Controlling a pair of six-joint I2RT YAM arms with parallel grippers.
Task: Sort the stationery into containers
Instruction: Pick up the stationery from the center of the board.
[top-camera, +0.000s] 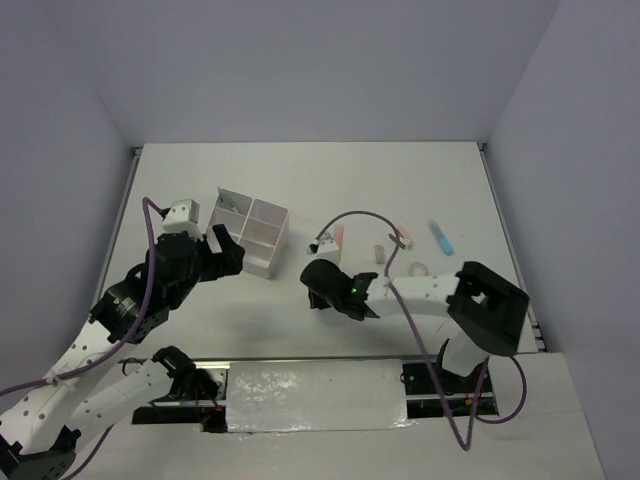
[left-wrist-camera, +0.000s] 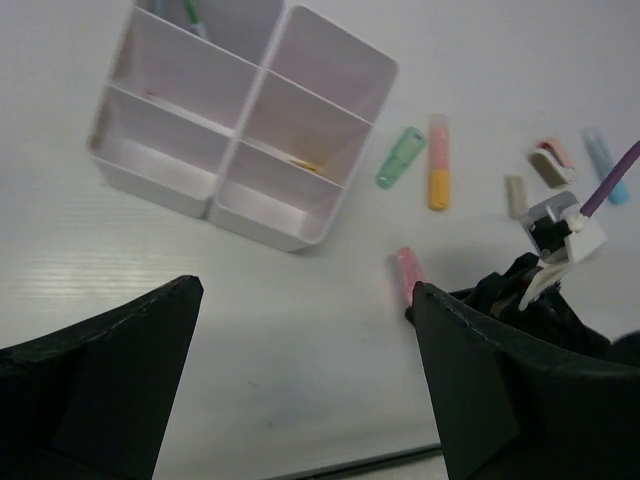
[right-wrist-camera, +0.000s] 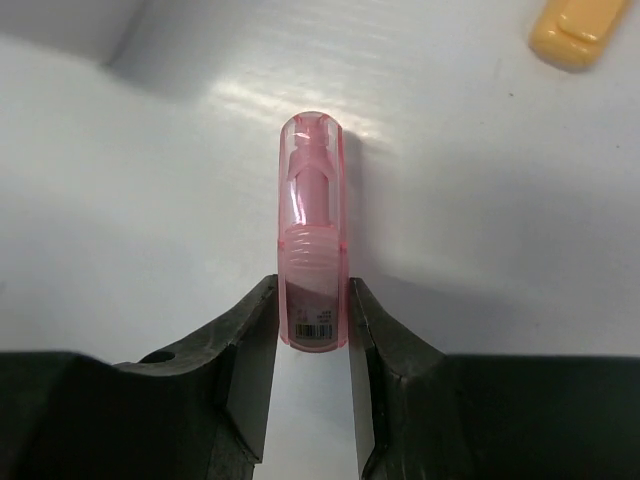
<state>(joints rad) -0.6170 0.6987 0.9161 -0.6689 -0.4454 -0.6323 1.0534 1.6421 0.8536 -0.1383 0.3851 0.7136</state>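
Observation:
The whitish six-compartment box (top-camera: 268, 262) stands left of centre, also in the left wrist view (left-wrist-camera: 300, 235). It holds a green pen (left-wrist-camera: 192, 14) and a small orange-yellow piece (left-wrist-camera: 305, 165). My right gripper (right-wrist-camera: 313, 292) is shut on the end of a pink marker (right-wrist-camera: 313, 220), low over the table; from above this gripper (top-camera: 318, 292) is right of the box. My left gripper (left-wrist-camera: 305, 385) is open and empty, near the box's front (top-camera: 225, 250). A green marker (left-wrist-camera: 399, 157), an orange-pink marker (left-wrist-camera: 438, 175), a tan eraser (left-wrist-camera: 515, 196) and a blue marker (top-camera: 441, 236) lie on the table.
A clear tape ring (top-camera: 418, 269) lies near the right arm's forearm. A small brown and pink item (left-wrist-camera: 552, 165) lies by the eraser. The right arm's purple cable (top-camera: 360, 215) loops over the loose items. Walls close in the table at the back and sides.

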